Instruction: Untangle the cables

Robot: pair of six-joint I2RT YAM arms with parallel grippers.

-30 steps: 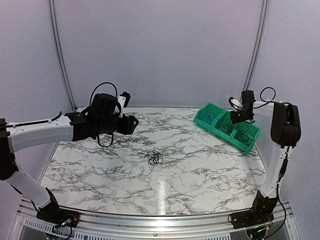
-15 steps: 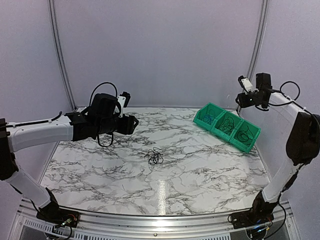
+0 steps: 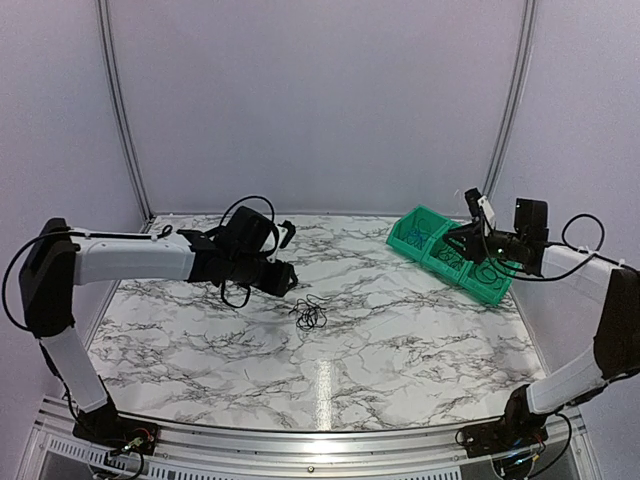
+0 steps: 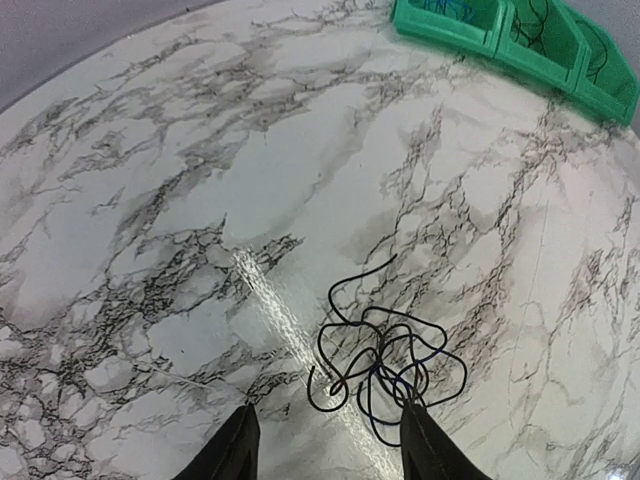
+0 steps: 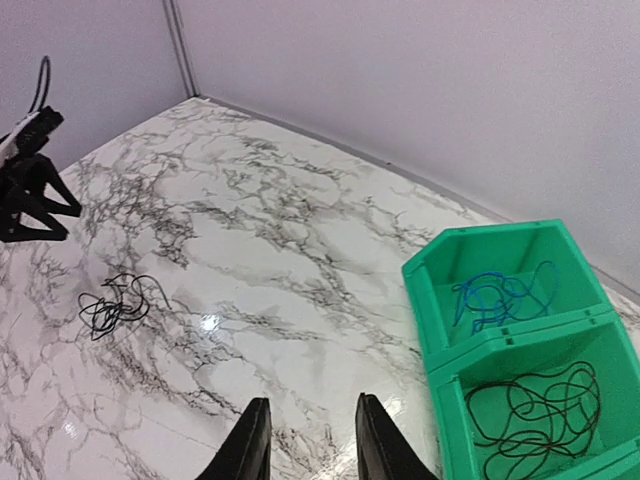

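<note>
Your left gripper (image 4: 330, 452) hung spread and empty just short of the tangled cables (image 4: 385, 365), a small wad of black loops. The wad lay on the marble table (image 4: 150, 200), at the lower centre of the left wrist frame. Your right gripper (image 5: 310, 445), also spread and empty, hovered near the green bin (image 5: 430, 270), where a blue cable (image 5: 495, 295) and a black cable (image 5: 535, 405) lay in separate compartments. I judged this the approach to another pick: you needed to descend and pinch one outer loop only
</note>
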